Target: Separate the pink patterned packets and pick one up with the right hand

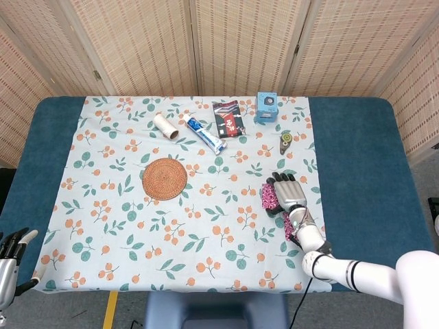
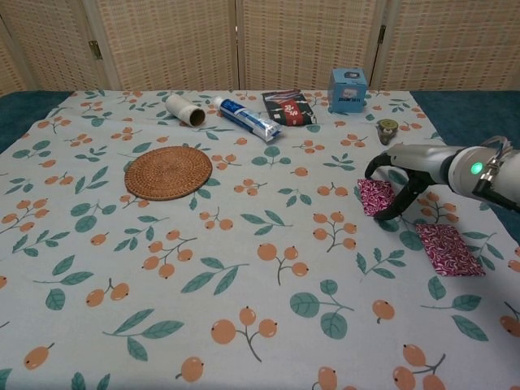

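Two pink patterned packets lie apart on the floral cloth at the right. My right hand [image 1: 286, 194] [image 2: 400, 172] arches over the farther packet [image 1: 268, 197] [image 2: 374, 197]. Its thumb comes down at that packet's near right edge while the fingertips hang above its far side. The packet lies flat on the cloth and the hand holds nothing. The nearer packet [image 2: 448, 249] [image 1: 289, 234] lies free, partly covered by my forearm in the head view. My left hand [image 1: 11, 264] hangs off the table's near left corner with its fingers apart and nothing in it.
A woven round coaster [image 1: 164, 178] lies left of centre. Along the far edge sit a cardboard tube [image 1: 165, 126], a toothpaste tube [image 1: 204, 133], a dark packet [image 1: 228, 118], a blue box [image 1: 267, 107] and a small round tool [image 1: 285, 141]. Blue table [image 1: 357, 151] borders the cloth.
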